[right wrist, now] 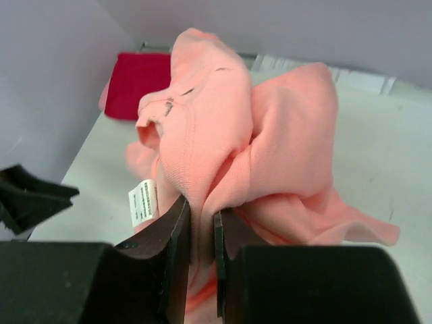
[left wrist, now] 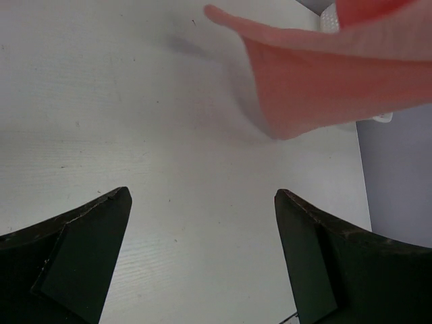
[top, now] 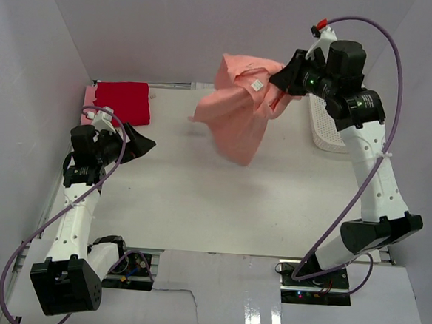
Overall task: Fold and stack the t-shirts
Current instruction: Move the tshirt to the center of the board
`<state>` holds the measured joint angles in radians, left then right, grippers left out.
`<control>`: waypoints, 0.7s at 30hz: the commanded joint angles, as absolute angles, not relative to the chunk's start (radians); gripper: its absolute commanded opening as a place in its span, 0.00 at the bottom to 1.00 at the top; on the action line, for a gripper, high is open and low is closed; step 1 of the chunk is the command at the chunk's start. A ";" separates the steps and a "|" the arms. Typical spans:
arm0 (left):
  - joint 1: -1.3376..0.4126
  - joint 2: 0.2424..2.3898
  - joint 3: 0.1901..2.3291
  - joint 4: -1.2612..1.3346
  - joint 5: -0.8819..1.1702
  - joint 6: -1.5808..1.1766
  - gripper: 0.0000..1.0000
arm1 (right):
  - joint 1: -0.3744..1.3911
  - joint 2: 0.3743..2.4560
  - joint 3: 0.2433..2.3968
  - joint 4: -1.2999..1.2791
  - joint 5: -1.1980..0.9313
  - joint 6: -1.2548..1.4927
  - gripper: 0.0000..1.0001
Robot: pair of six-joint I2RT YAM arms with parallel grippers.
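A salmon-pink t-shirt (top: 238,108) hangs bunched in the air above the back of the table, with my right gripper (top: 281,81) shut on a fold of it. The right wrist view shows the cloth (right wrist: 256,148) pinched between the jaws of that gripper (right wrist: 201,219), a white label (right wrist: 142,200) dangling at the left. A folded bright red t-shirt (top: 122,100) lies at the back left corner on top of a pale pink one (top: 89,96). My left gripper (top: 139,143) hovers open near the left side, nothing between its fingers (left wrist: 94,233); the hanging shirt (left wrist: 324,88) is ahead of it.
A white mesh basket (top: 323,129) stands at the back right, under the right arm. White walls close in the table (top: 199,198) on the left, back and right. The arm bases sit at the near edge.
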<state>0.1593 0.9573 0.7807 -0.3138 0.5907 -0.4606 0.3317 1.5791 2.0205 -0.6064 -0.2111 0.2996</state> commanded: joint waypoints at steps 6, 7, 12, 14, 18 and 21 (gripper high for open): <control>0.155 0.930 0.790 -0.313 0.584 -0.448 0.98 | 0.331 1.522 1.694 -0.894 -0.371 0.244 0.55; 0.155 0.930 0.790 -0.311 0.583 -0.448 0.98 | 0.331 1.520 1.636 -0.900 -0.358 0.239 0.60; 0.156 0.923 0.787 -0.316 0.581 -0.449 0.98 | 0.331 1.460 1.378 -0.833 -0.197 0.253 0.84; 0.155 0.923 0.781 -0.318 0.584 -0.449 0.98 | 0.333 1.444 1.376 -0.809 -0.195 0.244 0.85; 0.153 0.939 0.778 -0.337 0.609 -0.466 0.98 | 0.434 1.462 1.422 -0.767 -0.258 0.155 0.85; 0.155 0.988 0.813 -0.420 0.569 -0.489 0.98 | 0.523 1.560 1.474 -0.804 -0.227 0.089 0.84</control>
